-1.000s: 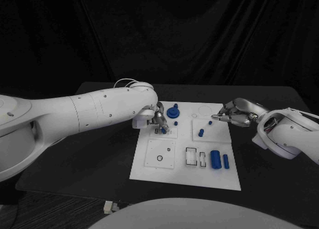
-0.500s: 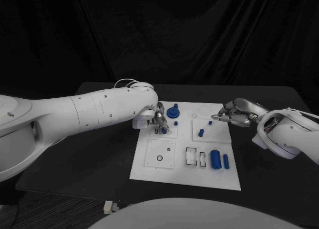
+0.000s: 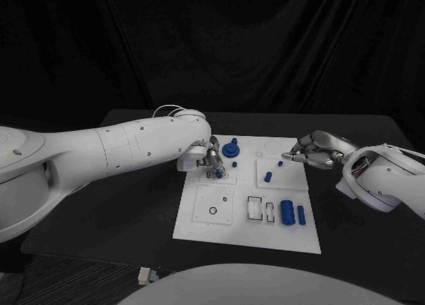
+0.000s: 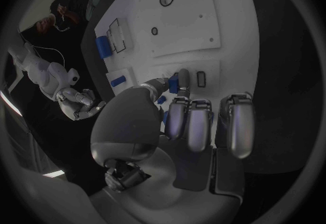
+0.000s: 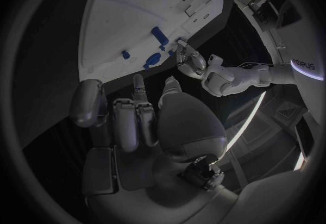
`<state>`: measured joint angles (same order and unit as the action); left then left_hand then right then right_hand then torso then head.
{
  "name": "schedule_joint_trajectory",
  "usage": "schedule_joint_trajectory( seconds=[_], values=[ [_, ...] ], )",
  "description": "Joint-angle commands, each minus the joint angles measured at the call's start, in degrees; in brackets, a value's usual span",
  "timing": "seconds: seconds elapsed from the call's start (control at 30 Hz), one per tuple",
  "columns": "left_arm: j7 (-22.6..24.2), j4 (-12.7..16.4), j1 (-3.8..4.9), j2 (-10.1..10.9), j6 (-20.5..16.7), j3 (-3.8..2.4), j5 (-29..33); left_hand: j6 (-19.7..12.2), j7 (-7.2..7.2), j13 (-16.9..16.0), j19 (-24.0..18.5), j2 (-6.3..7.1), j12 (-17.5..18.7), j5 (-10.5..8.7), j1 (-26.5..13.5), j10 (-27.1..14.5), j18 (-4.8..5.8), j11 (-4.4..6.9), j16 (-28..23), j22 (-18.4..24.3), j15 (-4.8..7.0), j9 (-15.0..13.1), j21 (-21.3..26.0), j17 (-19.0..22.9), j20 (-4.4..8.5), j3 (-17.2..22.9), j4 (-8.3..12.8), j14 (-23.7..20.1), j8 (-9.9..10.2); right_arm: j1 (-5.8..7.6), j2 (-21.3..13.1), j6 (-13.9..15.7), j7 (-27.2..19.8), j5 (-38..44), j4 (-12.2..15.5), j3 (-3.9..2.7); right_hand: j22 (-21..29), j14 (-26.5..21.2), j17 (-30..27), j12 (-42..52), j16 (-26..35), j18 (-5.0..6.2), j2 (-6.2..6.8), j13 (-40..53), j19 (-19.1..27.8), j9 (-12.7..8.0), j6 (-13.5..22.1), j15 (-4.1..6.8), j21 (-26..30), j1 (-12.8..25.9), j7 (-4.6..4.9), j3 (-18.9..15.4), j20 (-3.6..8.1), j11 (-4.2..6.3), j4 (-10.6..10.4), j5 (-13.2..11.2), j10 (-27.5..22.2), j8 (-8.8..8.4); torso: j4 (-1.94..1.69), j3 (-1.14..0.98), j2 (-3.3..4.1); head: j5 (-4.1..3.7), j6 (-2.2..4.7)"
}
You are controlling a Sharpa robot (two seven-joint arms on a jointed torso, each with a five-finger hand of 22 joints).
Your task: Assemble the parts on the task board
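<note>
The white task board [image 3: 249, 225] lies in the middle of the black table. My left hand [image 3: 207, 157] hovers over its far left corner and pinches a small blue part [image 4: 174, 84] between thumb and finger, just above a slot plate. A blue round knob [image 3: 230, 150] stands beside that hand. My right hand [image 3: 313, 152] hangs at the board's far right edge with its fingers curled in and nothing visible in them. A small blue peg [image 3: 280, 163] stands just below its fingertips. A thick blue cylinder [image 3: 287, 212] and a thin one [image 3: 302, 215] lie near the front right.
Three more blue pegs [image 3: 267, 176] [image 3: 235, 164] stand in the board's far half. Rectangular slots [image 3: 255, 208] and a round hole [image 3: 212, 210] open in the near half. Black table [image 3: 129, 210] surrounds the board on all sides.
</note>
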<state>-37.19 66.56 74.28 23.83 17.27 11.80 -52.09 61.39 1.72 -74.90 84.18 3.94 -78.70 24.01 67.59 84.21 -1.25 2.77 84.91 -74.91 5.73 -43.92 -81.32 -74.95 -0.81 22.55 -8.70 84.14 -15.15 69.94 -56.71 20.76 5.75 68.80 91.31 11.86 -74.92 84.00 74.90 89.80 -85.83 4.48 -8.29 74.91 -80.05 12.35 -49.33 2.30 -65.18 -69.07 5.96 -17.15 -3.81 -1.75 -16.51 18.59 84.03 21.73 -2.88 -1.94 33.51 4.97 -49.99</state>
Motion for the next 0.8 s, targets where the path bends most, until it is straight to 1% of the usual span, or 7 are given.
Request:
schedule_joint_trajectory(
  seconds=[0.03,0.13,0.8],
  values=[
    [0.45,0.03,-0.88,-0.33,1.43,0.38,0.21,-0.06,-0.29,-4.83,1.77,-0.41,0.21,-0.19,-0.08,0.79,-0.75,0.06,-0.20,-12.45,-0.16,0.05,0.29,-10.43,-0.14,2.26,2.10,4.13,0.14,-0.14,0.00,-0.04,0.24,0.14,0.03,-0.03,-6.57,3.84,6.04,-0.34,0.20,0.94,-0.22,14.27,0.32,0.06,-0.01,0.32,0.19,-0.49,-0.25,-0.33,0.14,0.50,-0.09,0.29,5.34,0.33,0.00,0.02,0.01,-0.01,-0.01],
    [0.43,0.02,-0.92,-0.41,1.58,0.38,0.21,-0.11,-0.27,-4.88,1.76,-0.42,0.16,-0.34,-0.13,0.81,-0.75,0.04,-0.20,-12.44,-0.17,0.07,0.31,-10.44,-0.15,2.26,2.09,4.13,0.18,-0.14,0.02,-0.07,0.25,0.14,0.02,-0.03,-6.57,3.84,6.04,-0.34,0.20,0.94,-0.22,14.27,0.32,0.06,-0.01,0.32,0.19,-0.49,-0.25,-0.33,0.14,0.50,-0.09,0.29,5.34,0.33,0.00,0.02,0.01,0.07,-0.01],
    [0.44,0.08,-1.10,-0.55,2.37,0.38,0.21,-0.12,-0.27,-4.85,1.74,-0.45,0.19,-0.41,-0.12,0.79,-0.76,0.04,-0.23,-12.43,-0.18,0.07,0.36,-10.41,-0.15,2.28,2.11,4.11,0.18,-0.15,0.05,-0.15,0.38,0.14,0.04,-0.03,-6.53,3.84,5.97,-0.38,0.25,0.96,-0.32,14.20,0.29,0.11,0.02,0.33,0.33,-0.52,-0.26,-0.45,0.15,0.50,-0.10,0.28,5.29,0.34,0.00,0.02,0.01,0.01,-0.01]
  ],
)
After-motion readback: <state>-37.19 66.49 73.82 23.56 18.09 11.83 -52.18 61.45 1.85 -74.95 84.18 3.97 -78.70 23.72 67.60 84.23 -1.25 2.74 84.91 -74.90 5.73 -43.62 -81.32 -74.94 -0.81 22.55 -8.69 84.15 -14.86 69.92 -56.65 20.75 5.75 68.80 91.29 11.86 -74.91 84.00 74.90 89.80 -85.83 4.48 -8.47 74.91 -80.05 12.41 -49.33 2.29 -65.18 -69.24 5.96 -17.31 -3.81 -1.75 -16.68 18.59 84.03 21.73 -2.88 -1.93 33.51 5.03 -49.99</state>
